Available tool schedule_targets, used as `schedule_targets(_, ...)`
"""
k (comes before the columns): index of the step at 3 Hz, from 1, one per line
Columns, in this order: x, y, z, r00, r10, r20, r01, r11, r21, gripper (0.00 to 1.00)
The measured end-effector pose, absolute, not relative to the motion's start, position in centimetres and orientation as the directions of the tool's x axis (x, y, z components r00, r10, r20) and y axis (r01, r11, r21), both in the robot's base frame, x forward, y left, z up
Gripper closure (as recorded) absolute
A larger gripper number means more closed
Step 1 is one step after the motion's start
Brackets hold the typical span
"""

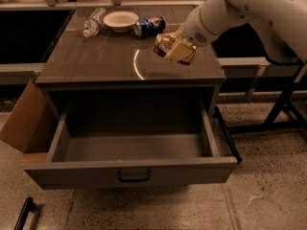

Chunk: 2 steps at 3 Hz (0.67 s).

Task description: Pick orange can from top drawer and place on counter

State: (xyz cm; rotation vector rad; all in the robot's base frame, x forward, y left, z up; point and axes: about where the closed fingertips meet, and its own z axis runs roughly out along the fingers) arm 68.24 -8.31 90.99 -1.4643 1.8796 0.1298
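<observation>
The only writing I can read is the Pepsi logo on the smooth blue drink can, which lies on its side at the back of the square grey-brown glossy counter, just right of a shallow white bowl; I cannot see what the bowl holds. A clear plastic bottle lies left of the bowl. My two-finger gripper hangs over the counter's right side, jaws pinching the small dented orange-gold metal can, held in the air just right of the thin pale curved line; I make out no label on it. Below, the wide grey metal top drawer stands open, its bare grey floor showing, a small dark handle mid-front. A brown cardboard box leans at its left
</observation>
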Motion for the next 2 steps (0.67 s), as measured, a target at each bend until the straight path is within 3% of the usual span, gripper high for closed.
schedule_targets(2,73.6,-4.7,91.1,-0.084,-0.772,-0.630,-0.881,0.352,-0.314,1.00)
